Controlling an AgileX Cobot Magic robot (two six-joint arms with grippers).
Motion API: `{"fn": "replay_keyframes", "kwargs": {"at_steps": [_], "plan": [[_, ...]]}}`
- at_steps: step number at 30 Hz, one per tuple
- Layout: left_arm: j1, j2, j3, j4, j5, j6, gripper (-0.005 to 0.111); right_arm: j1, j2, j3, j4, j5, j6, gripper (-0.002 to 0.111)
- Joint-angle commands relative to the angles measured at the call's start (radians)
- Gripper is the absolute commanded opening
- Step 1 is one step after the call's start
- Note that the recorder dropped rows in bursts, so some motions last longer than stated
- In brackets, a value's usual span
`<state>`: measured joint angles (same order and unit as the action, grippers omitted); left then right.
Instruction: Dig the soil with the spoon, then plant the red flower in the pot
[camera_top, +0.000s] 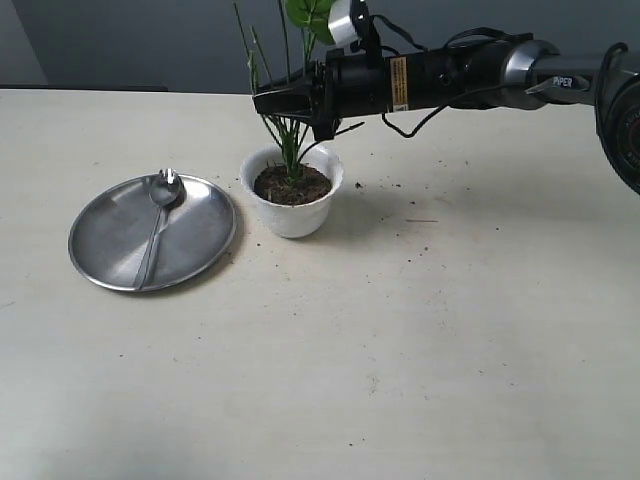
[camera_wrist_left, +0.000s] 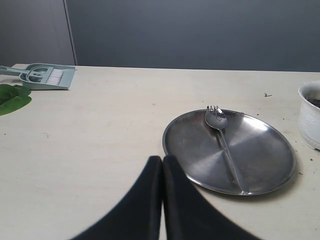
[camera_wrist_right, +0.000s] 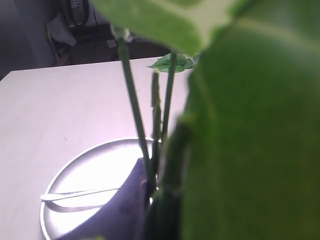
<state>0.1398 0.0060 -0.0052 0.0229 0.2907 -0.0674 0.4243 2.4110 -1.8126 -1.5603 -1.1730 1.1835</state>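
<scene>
Behind the pale counter (camera_top: 420, 350) a dark grey wall is seen. Near the middle, the white pot (camera_top: 292, 200) is stood upright, filled with dark soil (camera_top: 291, 185), and the flower (camera_top: 290, 130) is set in that soil by its thin green stems; a broad green leaf is seen at the top, while no red petals can be made out. The stems are gripped above the pot by the right pincer (camera_top: 268, 100), whose black fingers are closed around them, the arm being stretched in from the right. Just beside the pot, a round steel plate (camera_top: 110, 255) is laid flat, and the spoon (camera_top: 158, 225) is rested on it, bowl toward the far rim. The left pincer (camera_wrist_left: 162, 165) is held low over the counter near the plate, its two fingers pressed together with nothing between them. A green dustpan (camera_wrist_left: 42, 76) is noted farther off.
</scene>
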Motion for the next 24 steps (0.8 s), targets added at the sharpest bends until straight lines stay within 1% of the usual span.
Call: {"fn": "replay_keyframes", "kwargs": {"at_steps": [1, 6, 13, 24], "plan": [[-0.002, -0.006, 0.005, -0.004, -0.006, -0.001, 0.000, -0.006, 0.005, 0.015, -0.088, -0.009, 0.003, -0.001], [-0.002, -0.006, 0.005, -0.004, -0.006, -0.001, 0.000, -0.006, 0.005, 0.017, -0.092, 0.000, -0.002, -0.001], [-0.002, -0.006, 0.005, -0.004, -0.006, -0.001, 0.000, -0.006, 0.005, 0.067, -0.068, -0.005, -0.052, -0.001], [-0.002, -0.006, 0.005, -0.004, -0.006, -0.001, 0.000, -0.008, -0.013, 0.075, -0.054, 0.012, -0.092, -0.001]]}}
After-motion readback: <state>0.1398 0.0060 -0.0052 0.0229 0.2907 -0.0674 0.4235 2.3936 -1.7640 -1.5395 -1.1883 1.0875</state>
